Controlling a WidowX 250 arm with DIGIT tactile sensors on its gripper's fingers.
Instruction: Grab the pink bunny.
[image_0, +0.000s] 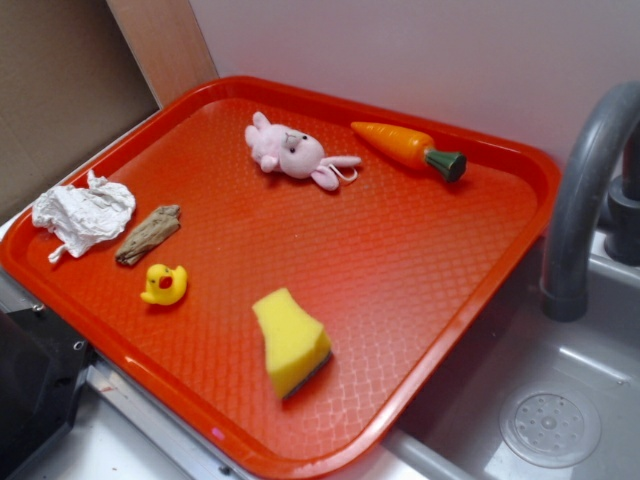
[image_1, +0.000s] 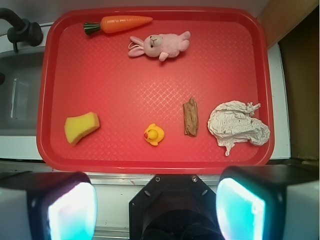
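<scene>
Wrist view: the gripper (image_1: 156, 200) sits at the near edge of the frame, its two fingers spread wide with nothing between them, held back over the counter edge short of the red tray (image_1: 150, 165).
Pink bunny: the pink bunny (image_1: 161, 45) lies on its side at the far end of the tray, well apart from the gripper, ears toward the carrot (image_1: 120, 23) and feet pointing the other way.
Nearest neighbour: the carrot lies just beside the bunny's ears, by the tray's far rim; in the exterior view the carrot (image_0: 408, 147) and bunny (image_0: 295, 152) are close but not touching.
Risk, wrong catch: a descent biased toward the ears could close on the carrot tip as well, or nudge it against the rim.
Risk, weak hold: the plush is soft and rounded; pinching only an ear or a limb would likely let it dangle or slip out.
Risk, path: the yellow duck (image_1: 154, 134), the wood piece (image_1: 190, 116) and the crumpled paper (image_1: 237, 125) lie between gripper and bunny; a low approach could sweep them.
Risk, overreach: the bunny is near the far rim, so going too deep could strike the tray.
Elsewhere: the yellow sponge (image_1: 81, 127) sits off to one side, clear of the likely path.
</scene>
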